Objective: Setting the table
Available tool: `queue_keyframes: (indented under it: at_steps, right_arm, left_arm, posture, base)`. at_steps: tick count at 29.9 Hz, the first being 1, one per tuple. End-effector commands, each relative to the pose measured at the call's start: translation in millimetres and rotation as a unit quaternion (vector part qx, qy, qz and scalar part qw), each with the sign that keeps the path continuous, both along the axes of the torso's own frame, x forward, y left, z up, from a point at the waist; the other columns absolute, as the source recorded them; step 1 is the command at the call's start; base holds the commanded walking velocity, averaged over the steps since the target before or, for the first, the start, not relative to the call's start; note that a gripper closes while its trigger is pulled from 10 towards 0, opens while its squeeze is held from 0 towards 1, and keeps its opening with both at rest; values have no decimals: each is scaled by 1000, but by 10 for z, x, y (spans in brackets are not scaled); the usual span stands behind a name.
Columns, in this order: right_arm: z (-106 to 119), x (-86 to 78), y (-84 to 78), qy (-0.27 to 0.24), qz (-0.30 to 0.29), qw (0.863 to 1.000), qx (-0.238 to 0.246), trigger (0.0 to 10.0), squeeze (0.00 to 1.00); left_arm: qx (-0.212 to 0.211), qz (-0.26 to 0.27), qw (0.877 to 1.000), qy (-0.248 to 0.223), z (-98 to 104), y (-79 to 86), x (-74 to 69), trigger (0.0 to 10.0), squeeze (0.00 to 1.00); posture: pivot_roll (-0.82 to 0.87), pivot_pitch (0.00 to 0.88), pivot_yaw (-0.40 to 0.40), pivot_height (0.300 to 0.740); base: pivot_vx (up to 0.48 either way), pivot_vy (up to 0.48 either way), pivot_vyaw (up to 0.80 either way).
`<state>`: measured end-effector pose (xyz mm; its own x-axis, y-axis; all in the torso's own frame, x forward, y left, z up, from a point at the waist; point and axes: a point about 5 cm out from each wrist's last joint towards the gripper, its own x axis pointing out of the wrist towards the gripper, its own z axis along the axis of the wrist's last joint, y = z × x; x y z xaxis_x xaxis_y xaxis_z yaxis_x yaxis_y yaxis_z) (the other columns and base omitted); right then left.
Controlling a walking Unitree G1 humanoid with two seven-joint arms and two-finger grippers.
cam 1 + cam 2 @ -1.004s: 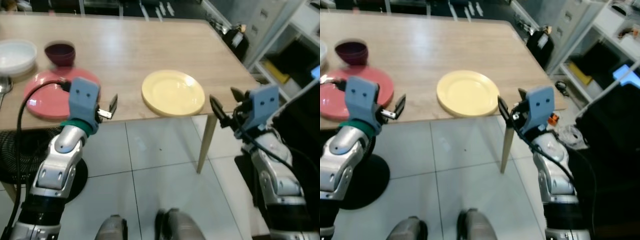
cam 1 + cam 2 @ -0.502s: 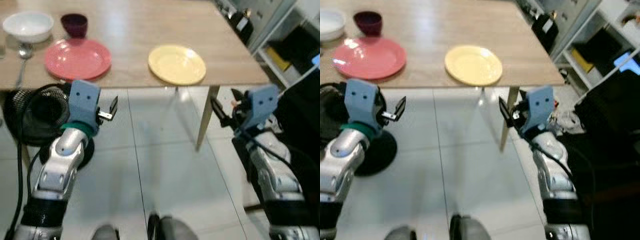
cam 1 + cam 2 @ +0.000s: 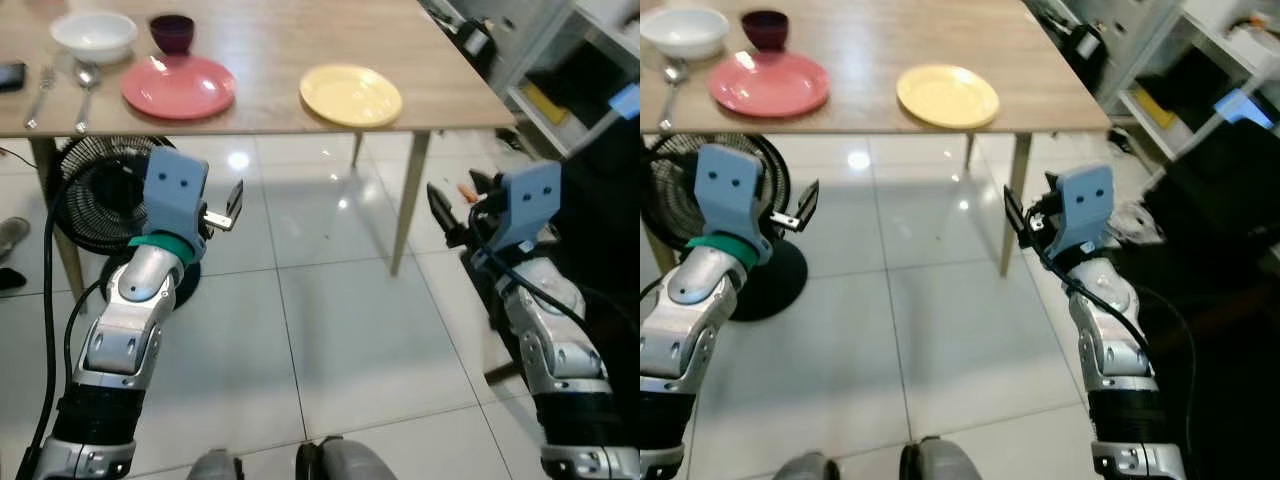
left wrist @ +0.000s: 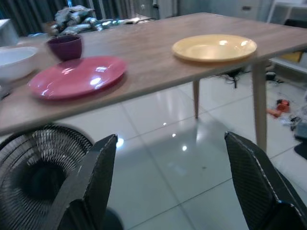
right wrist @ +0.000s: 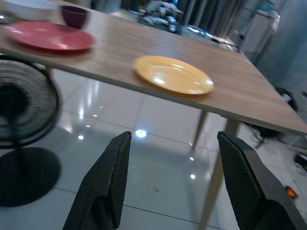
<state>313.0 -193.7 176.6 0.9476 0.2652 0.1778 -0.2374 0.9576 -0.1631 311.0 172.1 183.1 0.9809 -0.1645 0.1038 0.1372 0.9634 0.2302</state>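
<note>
A light wooden table [image 3: 270,45] carries the setting, every piece lying flat or standing upright on its top. A round yellow plate [image 3: 351,94] sits near the table's front edge toward its right end, empty and glossy. Well apart from it to the left lies a round pink plate [image 3: 179,86], also empty. A small dark purple cup [image 3: 172,31] stands upright just behind the pink plate, and a white bowl [image 3: 94,34] stands beside the cup, further left. A spoon [image 3: 85,88] and a fork [image 3: 39,93] lie side by side near the table's left end, handles pointing toward the front edge.
</note>
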Motion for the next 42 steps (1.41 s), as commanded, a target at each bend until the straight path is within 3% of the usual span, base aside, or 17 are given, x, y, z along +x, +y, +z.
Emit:
queue_keyframes:
  at_steps: [1, 12, 42]
  right_arm:
    - [-19, 10, -34, 1, -8, 1000, -6, 10000, 0]
    - [-11, 43, -35, -2, -9, 1000, -13, 10000, 0]
    - [-90, -58, -81, 5, -26, 1000, -12, 10000, 0]
  left_arm:
    - [-1, -2, 1000, 8, -50, -23, -8, 10000, 0]
    - [-3, -7, 1000, 4, -38, -58, 34, 10000, 0]
    - [-4, -30, 999, 11, -64, -152, 57, 10000, 0]
  posture:
    - [35, 0, -66, 740]
    - [23, 0, -58, 740]
    - [-6, 0, -29, 740]
  base:
    - [-412, 0, 0]
    - [-426, 0, 0]
    - [-449, 0, 0]
